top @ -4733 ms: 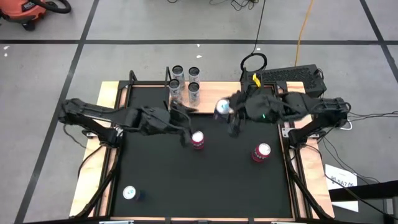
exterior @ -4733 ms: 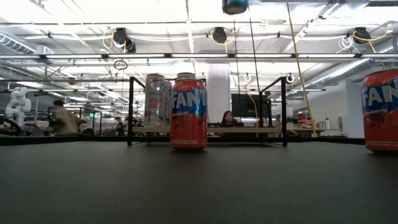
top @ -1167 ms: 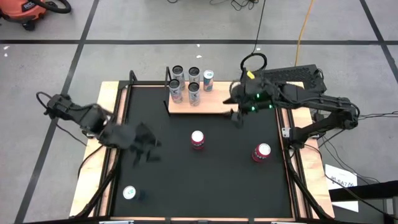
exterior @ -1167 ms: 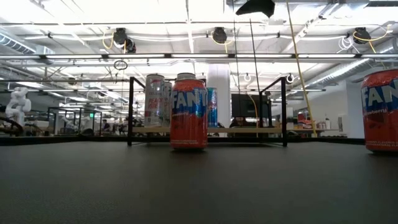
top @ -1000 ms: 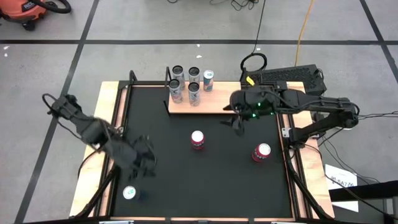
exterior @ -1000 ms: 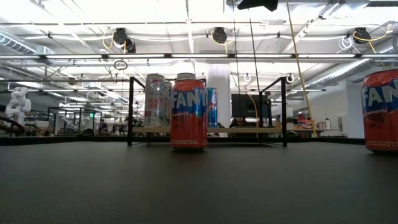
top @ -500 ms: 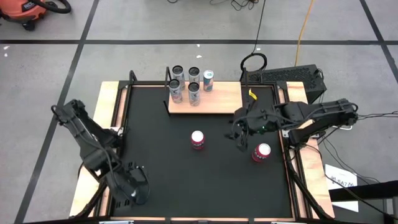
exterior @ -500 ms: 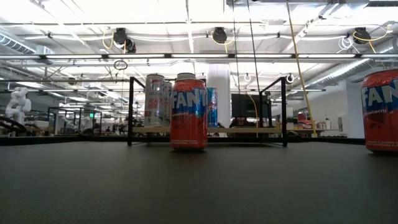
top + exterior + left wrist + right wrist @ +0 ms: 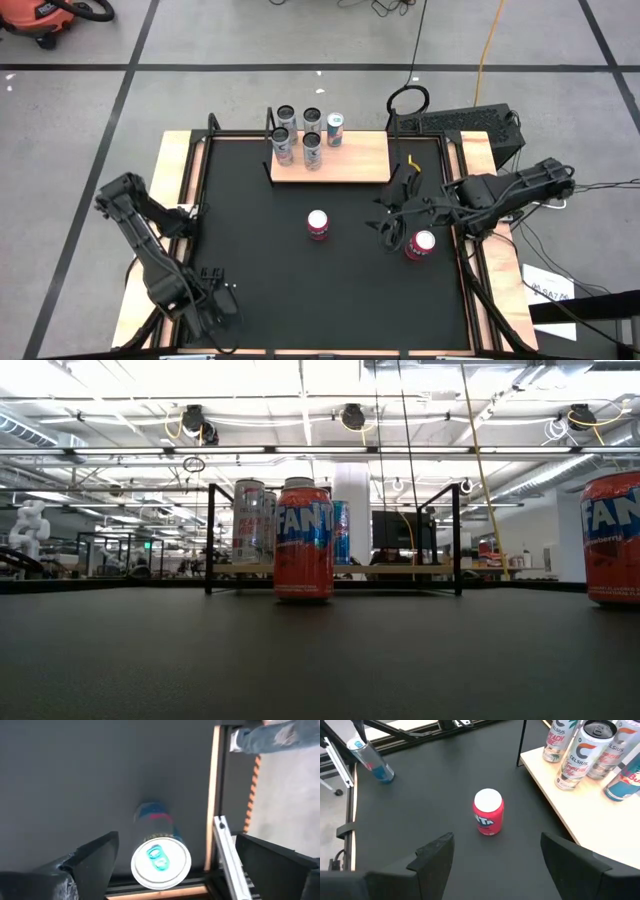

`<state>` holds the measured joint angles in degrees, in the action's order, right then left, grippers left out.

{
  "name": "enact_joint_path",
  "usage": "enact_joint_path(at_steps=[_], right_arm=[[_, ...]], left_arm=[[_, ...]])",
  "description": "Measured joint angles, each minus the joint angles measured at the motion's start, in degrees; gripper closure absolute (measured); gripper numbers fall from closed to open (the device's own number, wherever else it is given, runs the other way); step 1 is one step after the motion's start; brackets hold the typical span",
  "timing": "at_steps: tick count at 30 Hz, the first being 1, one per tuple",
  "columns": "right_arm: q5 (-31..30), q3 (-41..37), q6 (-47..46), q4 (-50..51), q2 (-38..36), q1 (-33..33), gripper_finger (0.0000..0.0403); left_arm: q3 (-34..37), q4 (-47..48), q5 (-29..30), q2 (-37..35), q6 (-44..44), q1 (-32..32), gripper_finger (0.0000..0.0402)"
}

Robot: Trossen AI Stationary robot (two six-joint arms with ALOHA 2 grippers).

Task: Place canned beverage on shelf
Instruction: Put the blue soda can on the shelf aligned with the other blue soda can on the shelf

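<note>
Jaws on the left gripper (image 9: 165, 865) gape wide over a blue can (image 9: 160, 857) at the desk's (image 9: 260, 260) near-left corner. Right gripper (image 9: 388, 232) jaws are spread too, empty, beside a red can (image 9: 420, 243). Another red can (image 9: 318, 224) stands mid-desk. The shelf (image 9: 350, 160), a pale wood board, already carries five cans. Both wrist views show the blue can's silver top.

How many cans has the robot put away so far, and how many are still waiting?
Five cans stand on the small light-wood shelf. Nothing is held: the open left gripper hangs over the blue slim can at the table's front left; the open right gripper is beside a red Fanta can. Another red Fanta can waits mid-table. Three remain.
</note>
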<state>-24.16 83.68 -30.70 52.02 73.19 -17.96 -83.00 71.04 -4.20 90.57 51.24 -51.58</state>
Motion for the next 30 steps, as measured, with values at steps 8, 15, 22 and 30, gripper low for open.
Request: enact_joint_path(at_steps=[8,15,22,30], right_arm=[[-0.07,0.0,-0.12,-0.02,0.0,-0.22,0.012],[-0.04,0.0,-0.12,-0.04,0.0,-0.22,0.0119],[-0.04,0.0,-0.12,-0.36,0.0,-0.22,0.0119],[-0.04,0.0,-0.15,-0.47,0.0,-0.2,0.0119]], left_arm=[[4.17,0.41,0.14,-0.14,1.11,-2.48,0.0004],[7.74,-3.32,1.3,-0.38,2.39,-4.12,0.0004],[9.41,-2.83,4.84,-0.38,2.32,-4.32,0.0035],[12.22,-4.54,2.51,-0.38,0.84,-4.43,0.0098]])
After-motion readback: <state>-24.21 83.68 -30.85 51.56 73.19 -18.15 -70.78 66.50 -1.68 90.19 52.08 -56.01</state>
